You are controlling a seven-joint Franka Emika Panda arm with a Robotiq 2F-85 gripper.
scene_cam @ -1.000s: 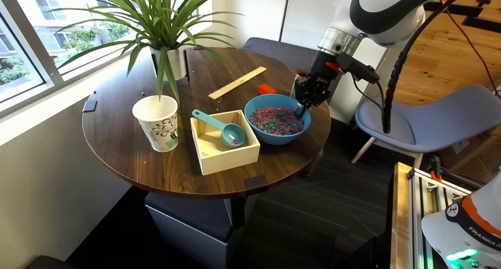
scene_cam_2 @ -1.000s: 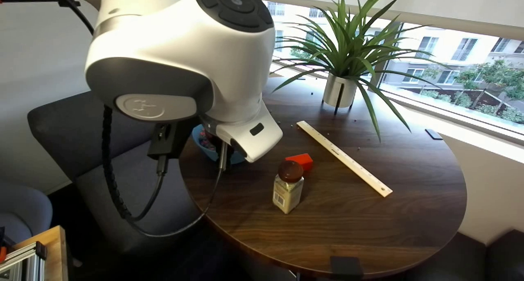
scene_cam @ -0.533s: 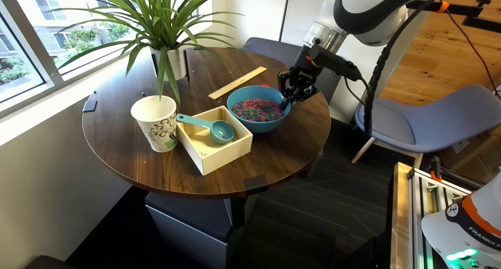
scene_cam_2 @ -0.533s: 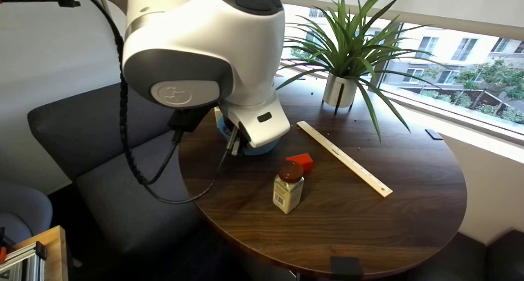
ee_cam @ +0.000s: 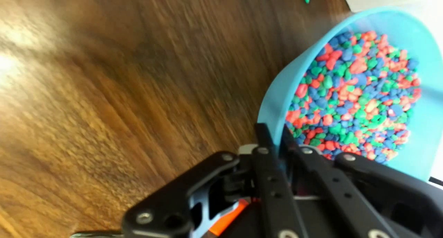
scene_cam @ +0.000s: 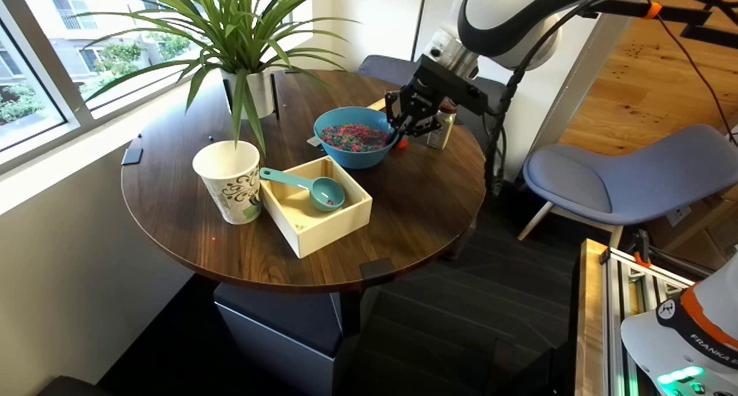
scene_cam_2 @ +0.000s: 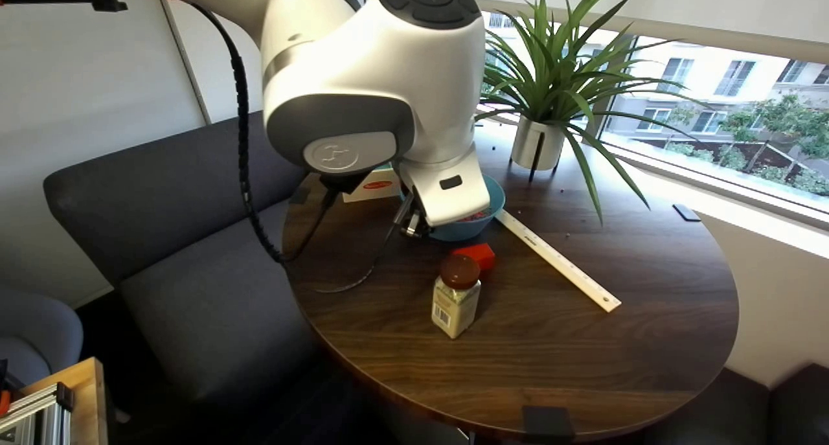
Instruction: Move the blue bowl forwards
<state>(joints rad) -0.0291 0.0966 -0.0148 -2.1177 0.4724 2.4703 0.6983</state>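
The gripper (ee_cam: 275, 132) pinches the rim of the bowl (scene_cam: 357, 161). In the wrist view, one finger is inside the bowl and one is outside, at the bowl's 8 o'clock. Lots of tiny red, green and blue bits (ee_cam: 349, 99) sit in the bowl.

In an exterior view, the bowl is toward 2 o'clock from the middle of the round table (scene_cam: 415, 211). It looks upright. I can't tell if its bottom touches the table. The gripper has it at its 3 o'clock side. From the bowl, the box (scene_cam: 337, 227) is at 7 o'clock and very near. The scoop (scene_cam: 317, 191) has its round end over the box, with its handle past the edge at 10 o'clock. The cup (scene_cam: 236, 183) is at 8 o'clock from the bowl, just beside the box. The plant (scene_cam: 242, 44) is at 10 o'clock.

In an exterior view, the arm (scene_cam_2: 434, 108) hides part of the bowl. The block (scene_cam_2: 479, 256) is at 6 o'clock from the bowl, close by. The jar (scene_cam_2: 456, 309) is also at 6 o'clock, farther out. The ruler (scene_cam_2: 558, 260) points from the bowl toward 4 o'clock, and the bowl hides its other end.
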